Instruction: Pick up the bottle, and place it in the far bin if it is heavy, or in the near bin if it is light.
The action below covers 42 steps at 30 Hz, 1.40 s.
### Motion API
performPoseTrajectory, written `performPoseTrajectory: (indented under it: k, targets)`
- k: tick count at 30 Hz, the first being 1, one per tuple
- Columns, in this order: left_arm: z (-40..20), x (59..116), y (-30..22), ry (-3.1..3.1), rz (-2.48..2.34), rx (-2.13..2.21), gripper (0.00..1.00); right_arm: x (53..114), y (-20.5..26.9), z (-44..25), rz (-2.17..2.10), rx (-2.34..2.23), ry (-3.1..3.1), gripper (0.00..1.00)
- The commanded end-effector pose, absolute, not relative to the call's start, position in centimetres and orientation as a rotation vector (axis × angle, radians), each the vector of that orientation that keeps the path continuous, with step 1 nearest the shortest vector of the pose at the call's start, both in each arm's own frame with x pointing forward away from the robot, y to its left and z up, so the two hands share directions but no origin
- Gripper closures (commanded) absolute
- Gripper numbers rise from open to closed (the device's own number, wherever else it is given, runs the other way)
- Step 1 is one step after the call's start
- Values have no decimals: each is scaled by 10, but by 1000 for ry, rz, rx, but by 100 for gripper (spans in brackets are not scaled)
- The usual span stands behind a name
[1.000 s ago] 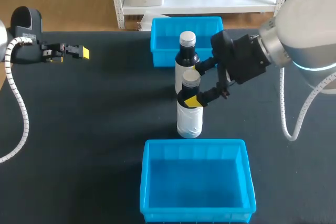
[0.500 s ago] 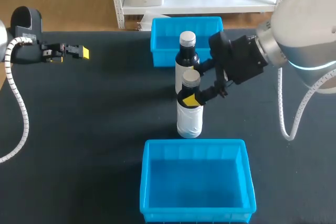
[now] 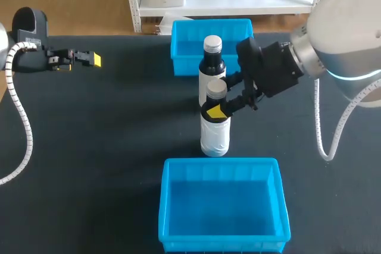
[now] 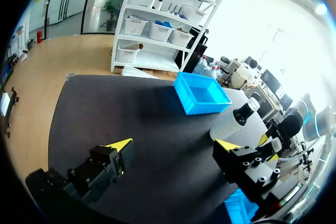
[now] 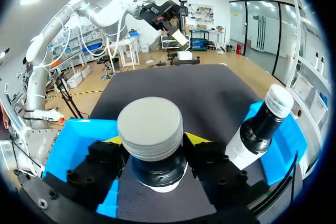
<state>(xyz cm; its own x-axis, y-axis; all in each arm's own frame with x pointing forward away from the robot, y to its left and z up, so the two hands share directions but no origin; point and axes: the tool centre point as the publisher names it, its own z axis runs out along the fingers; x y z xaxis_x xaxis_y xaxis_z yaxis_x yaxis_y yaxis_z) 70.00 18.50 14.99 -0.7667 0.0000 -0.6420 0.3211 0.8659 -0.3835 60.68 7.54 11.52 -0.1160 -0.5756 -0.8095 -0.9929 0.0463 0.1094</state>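
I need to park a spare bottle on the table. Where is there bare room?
The mat is bare on the left, between the left gripper and the near bin. Crowded: the strip from near bin to far bin, holding the front bottle, the rear bottle and the right gripper.

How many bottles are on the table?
2. The near bottle stands mid-table, its neck between the closing jaws of the right gripper; the far bottle stands just behind it, before the far bin. None seems hidden.

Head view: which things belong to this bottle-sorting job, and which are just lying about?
Job: near bottle, right pincer closing on its neck, near bin, far bin.
Lying about: far bottle, untouched; left pincer, open, off at the left.
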Motion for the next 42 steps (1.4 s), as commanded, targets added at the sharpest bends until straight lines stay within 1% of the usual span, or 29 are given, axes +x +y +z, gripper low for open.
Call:
performPoseTrajectory:
  k: [1, 2, 4, 11, 14, 16, 17, 18, 19, 32, 42]
  targets:
    - [150, 700, 185, 2375, -637, 231, 0, 608, 76, 114, 938, -1580, 1747, 51]
    - [150, 700, 185, 2375, -637, 231, 0, 608, 76, 114, 939, -1580, 1747, 51]
    - [150, 700, 185, 2375, -637, 231, 0, 608, 77, 114, 939, -1579, 1745, 54]
    - [150, 700, 185, 2375, -637, 231, 0, 608, 77, 114, 939, -1580, 1744, 55]
    - [150, 700, 185, 2375, -637, 231, 0, 607, 77, 115, 939, -1581, 1743, 59]
    - [150, 700, 185, 2375, -637, 231, 0, 607, 77, 115, 937, -1580, 1742, 69]
    - [150, 700, 185, 2375, -637, 231, 0, 606, 76, 115, 936, -1579, 1741, 76]
    - [150, 700, 185, 2375, -637, 231, 0, 606, 76, 115, 935, -1579, 1741, 89]
    - [150, 700, 185, 2375, -637, 231, 0, 606, 76, 116, 935, -1578, 1739, 100]
    - [150, 700, 185, 2375, -637, 231, 0, 605, 65, 130, 914, -1564, 1734, 100]
    - [150, 700, 185, 2375, -637, 231, 0, 605, 36, 154, 890, -1512, 1754, 100]
